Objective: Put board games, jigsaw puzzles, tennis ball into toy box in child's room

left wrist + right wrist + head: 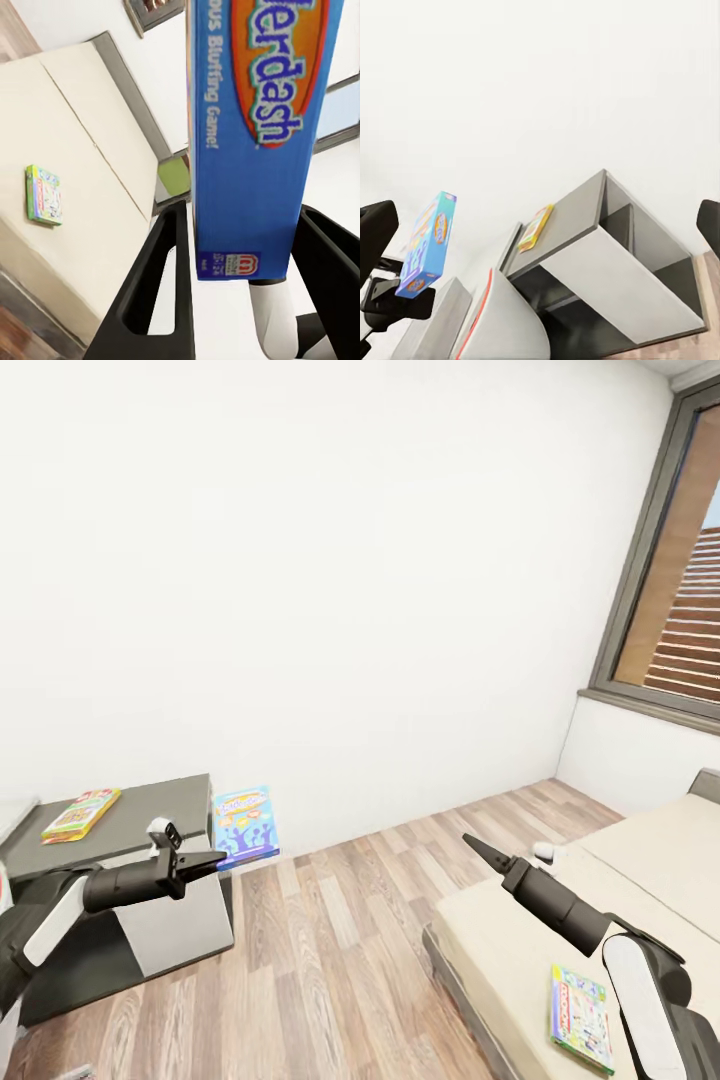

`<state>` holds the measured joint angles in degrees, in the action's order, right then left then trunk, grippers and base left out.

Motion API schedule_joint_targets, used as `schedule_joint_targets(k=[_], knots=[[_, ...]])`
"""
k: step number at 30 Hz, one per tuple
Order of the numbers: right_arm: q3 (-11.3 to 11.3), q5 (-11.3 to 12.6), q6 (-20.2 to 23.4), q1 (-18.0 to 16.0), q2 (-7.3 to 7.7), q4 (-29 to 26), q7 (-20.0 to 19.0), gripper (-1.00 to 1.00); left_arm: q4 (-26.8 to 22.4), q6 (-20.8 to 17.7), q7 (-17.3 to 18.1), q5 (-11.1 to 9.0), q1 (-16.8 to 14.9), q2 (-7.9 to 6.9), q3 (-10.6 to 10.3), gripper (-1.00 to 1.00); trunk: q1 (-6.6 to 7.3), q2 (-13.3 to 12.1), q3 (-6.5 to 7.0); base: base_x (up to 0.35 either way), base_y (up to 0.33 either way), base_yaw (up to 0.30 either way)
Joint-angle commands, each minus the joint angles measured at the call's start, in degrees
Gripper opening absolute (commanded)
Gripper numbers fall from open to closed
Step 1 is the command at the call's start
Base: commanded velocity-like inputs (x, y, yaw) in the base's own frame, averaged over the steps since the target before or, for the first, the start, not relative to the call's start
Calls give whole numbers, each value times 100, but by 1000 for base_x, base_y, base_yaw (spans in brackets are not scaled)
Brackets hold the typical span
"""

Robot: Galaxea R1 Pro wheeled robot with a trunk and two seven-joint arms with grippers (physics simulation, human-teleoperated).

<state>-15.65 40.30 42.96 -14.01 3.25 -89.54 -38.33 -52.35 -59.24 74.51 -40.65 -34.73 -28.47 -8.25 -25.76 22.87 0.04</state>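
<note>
- The blue board game (245, 824), a thin flat carton with a glossy printed cover and crisp edges, stands on edge between the fingers of the left gripper (214, 857), which pinches its lower edge; the left wrist view shows the carton (255, 135) filling the gap between the two dark fingers (161, 292).
- Judged step: carrying this game toward the toy box, which I cannot see here; the next move calls for bringing the bin into view, then lowering the carton flat over its opening.
- Behind and to the outer side of that gripper, a yellow-red-green board game (81, 813) lies flat on the matte dark grey top of a boxy cabinet (150, 800).
- The right gripper (472, 845) holds nothing; its fingers (485, 852) taper to a point in the head view, but whether they are shut I cannot tell.
- Below and behind it, a white-green board game (581, 1017) lies flat on the plain beige mattress of the bed (500, 930).
- Wood-plank floor (340, 940) lies between, smooth and striped.
</note>
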Motion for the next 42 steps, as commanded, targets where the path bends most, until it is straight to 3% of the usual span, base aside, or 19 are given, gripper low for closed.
schedule_joint_targets(k=[1,42], knots=[[-8,20,37,-1,0,0,-8,100,6,-54,19,-39,-7,-3,-18,-100,-2,5,-2,0,0,291],[1,37,37,-3,-1,-2,78,100,15,-61,13,-60,-7,-9,-16,-100,-2,5,-2,0,0,291]])
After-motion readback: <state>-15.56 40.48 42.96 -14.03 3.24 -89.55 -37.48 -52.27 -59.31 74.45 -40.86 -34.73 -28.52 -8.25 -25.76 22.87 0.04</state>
